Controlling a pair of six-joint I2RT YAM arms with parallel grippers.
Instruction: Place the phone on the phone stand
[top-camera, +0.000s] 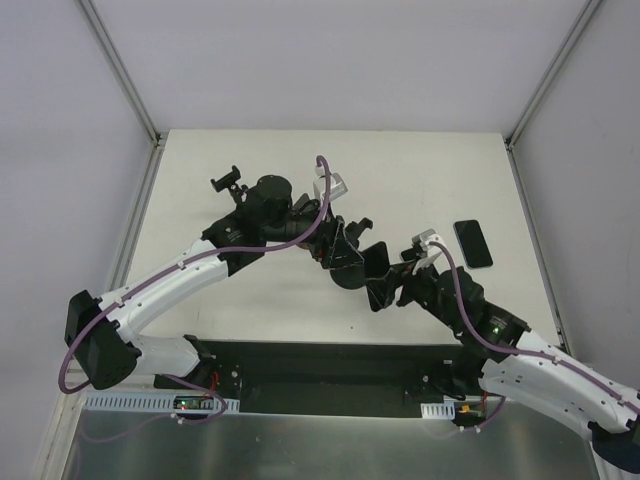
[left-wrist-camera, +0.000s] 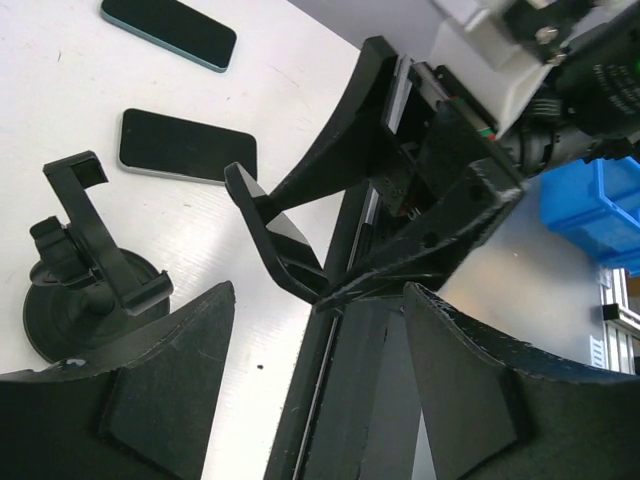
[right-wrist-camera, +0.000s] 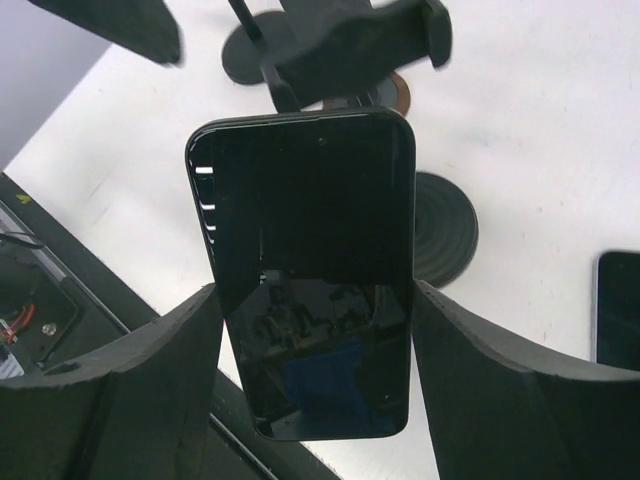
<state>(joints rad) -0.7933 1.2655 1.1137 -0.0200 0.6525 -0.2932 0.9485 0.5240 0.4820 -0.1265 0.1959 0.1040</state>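
My right gripper (right-wrist-camera: 315, 300) is shut on a black phone (right-wrist-camera: 310, 240), one finger on each long edge, and holds it screen-up above the table. Just past the phone's top edge is the black clamp of a phone stand (right-wrist-camera: 350, 40); I cannot tell if they touch. My left gripper (left-wrist-camera: 318, 295) is open, its fingers (left-wrist-camera: 170, 390) wide apart, with the held phone edge-on (left-wrist-camera: 350, 380) beyond their tips and a gap on its left. A hooked stand arm (left-wrist-camera: 265, 230) sits right before it. In the top view both grippers, left (top-camera: 345, 252) and right (top-camera: 385, 283), meet mid-table.
The same phone stand on a suction base (left-wrist-camera: 90, 280) stands left of my left fingers. Two more phones (left-wrist-camera: 188, 147) (left-wrist-camera: 170, 30) lie flat beyond it; one shows at the right of the table (top-camera: 473, 243). Another stand (top-camera: 228, 185) is at the back left. A round black base (right-wrist-camera: 445, 230) lies under the phone.
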